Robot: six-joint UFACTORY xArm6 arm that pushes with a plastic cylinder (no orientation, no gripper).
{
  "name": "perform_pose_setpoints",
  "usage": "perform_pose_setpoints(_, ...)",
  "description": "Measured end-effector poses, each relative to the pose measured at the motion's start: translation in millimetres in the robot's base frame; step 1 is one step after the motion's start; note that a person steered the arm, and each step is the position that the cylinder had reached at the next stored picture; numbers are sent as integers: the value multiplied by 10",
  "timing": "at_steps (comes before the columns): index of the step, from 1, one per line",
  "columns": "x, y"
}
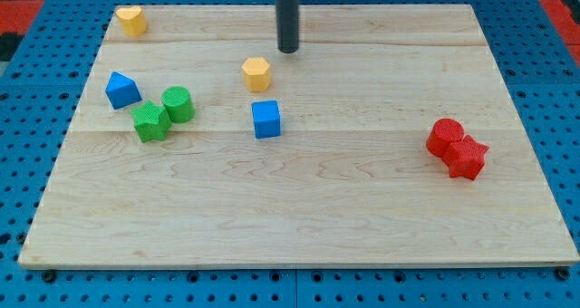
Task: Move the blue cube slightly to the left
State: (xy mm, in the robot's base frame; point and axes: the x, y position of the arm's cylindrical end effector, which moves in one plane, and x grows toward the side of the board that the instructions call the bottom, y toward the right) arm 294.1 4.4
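The blue cube (266, 120) sits near the middle of the wooden board (299, 208). My tip (288, 50) is above it in the view, slightly to the right, and apart from it. A yellow hexagonal block (256, 73) lies between them, just left and below my tip, not touching it.
A blue wedge-like block (122, 90), a green cylinder (178, 104) and a green star block (150, 122) cluster at the view's left. A yellow block (131, 21) sits at the top left corner. A red cylinder (445, 137) and a red star block (468, 158) touch at the right.
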Motion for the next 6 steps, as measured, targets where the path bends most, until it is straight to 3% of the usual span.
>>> perform_pose_setpoints(1, 416, -375)
perform_pose_setpoints(2, 485, -1262)
perform_pose_setpoints(3, 506, -1464)
perform_pose_setpoints(4, 401, -87)
perform_pose_setpoints(5, 1098, 568)
perform_pose_setpoints(6, 1485, 339)
